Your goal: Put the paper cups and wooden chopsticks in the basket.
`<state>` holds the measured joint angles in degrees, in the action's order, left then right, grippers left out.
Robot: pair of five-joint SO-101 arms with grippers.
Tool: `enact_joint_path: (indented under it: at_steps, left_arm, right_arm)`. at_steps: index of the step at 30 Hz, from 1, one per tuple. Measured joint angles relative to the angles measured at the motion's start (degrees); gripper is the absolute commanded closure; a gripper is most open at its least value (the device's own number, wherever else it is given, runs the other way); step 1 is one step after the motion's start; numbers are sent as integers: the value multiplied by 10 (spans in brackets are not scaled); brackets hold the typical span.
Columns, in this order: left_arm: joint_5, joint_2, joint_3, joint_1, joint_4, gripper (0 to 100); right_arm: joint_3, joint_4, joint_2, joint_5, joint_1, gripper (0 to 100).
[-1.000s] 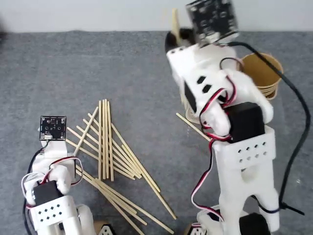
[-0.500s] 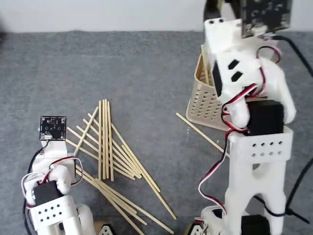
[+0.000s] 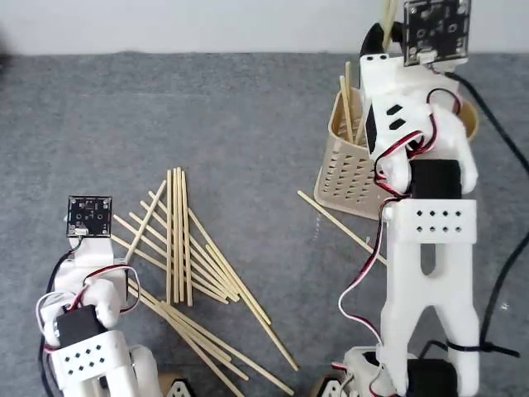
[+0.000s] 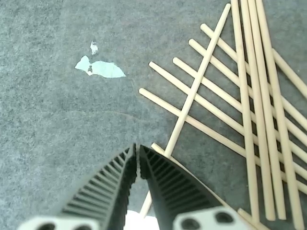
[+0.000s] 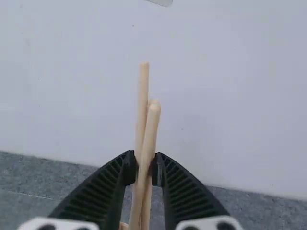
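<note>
Nearest in the high view, the white plastic left arm (image 3: 87, 318) sits low at the table's near left corner. Its left gripper (image 4: 138, 147) has 2 black, ridged jaws pressed together with nothing between them, tips just above the cloth beside a stick. The left wrist view gives detail the high view lacks: the fuzzy, felt-like weave of the grey table cover (image 4: 57, 120) and a pale torn patch (image 4: 100, 68) in it.

Just beyond that arm lies a loose pile of wooden chopsticks (image 3: 183, 248): thin, straight, pale and round. About 4 lie side by side pointing straight away from the arms. Others cross them on diagonals from far left to near right.

Farther right, a lone chopstick (image 3: 339, 223) lies flat on a diagonal, its far end near the foot of the basket (image 3: 343, 178). The basket is beige plastic, upright, its walls pierced with rows of small slots. Several standing sticks (image 3: 346, 103) rest on end inside it, pointing up.

A curved brown paper cup rim (image 3: 471, 120) peeks out behind the tall white right arm (image 3: 426, 248); whether it sits inside the basket cannot be told.

Farthest, over the basket, the right gripper (image 5: 143, 165) clamps the gripped sticks (image 5: 146, 120), at least 2, long axis upright. The right wrist view shows their tips rising past the black jaws against a plain white wall (image 5: 230, 72)
</note>
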<state>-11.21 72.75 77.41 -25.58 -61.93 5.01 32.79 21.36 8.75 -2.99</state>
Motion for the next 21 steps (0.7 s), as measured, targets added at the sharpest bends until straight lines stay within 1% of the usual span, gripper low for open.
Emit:
enact_joint_path:
  at_steps: [2,6,9,16,21]
  left_arm:
    - [0,0,0,0,0,986]
    - [0,0,0,0,0,986]
    - [0,0,0,0,0,986]
    - [-1,0,0,0,0,986]
    - [-1,0,0,0,0,986]
  right_arm:
    - [0,18,0,0,-2,868]
    - [-1,55,0,0,2,868]
    - [-28,106,0,0,-10,867]
    - [-131,266,1,0,-83,867]
    - [-141,392,-1,-23,-148,867]
